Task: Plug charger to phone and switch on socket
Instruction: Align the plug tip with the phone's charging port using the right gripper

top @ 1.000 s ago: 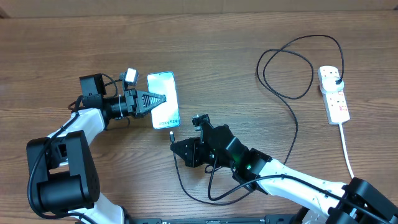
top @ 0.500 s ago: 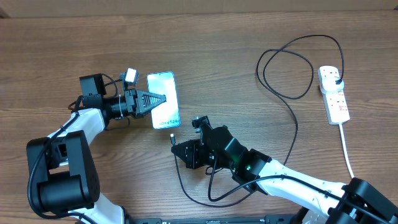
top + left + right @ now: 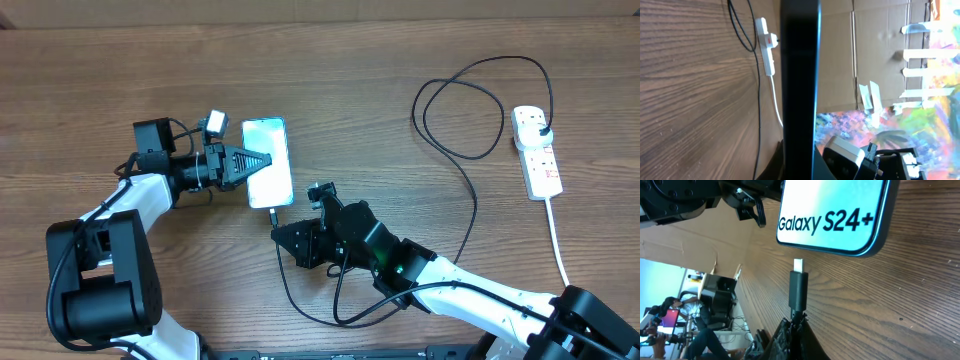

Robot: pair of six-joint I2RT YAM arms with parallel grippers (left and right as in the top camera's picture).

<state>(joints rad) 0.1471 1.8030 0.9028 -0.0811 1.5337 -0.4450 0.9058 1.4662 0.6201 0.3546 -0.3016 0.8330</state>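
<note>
You're looking at a lab or workshop — a wood-grain table point(image 3: 350, 80) edged by cardboard sheets point(image 3: 880, 50). Beyond it stand black equipment point(image 3: 720, 287), loose cables point(image 3: 735, 326) and a person point(image 3: 656, 314) at a lit screen point(image 3: 671, 317).

The phone point(image 3: 268, 160) shifted right — connector tip point(image 3: 273, 214) nearer.

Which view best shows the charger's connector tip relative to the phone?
Right wrist: the connector tip is close-up in the right gripper, aimed at the phone's lower edge, not yet in. Overhead shows it as a speck below the phone. Left wrist shows only the phone edge-on and distant cable.
</note>
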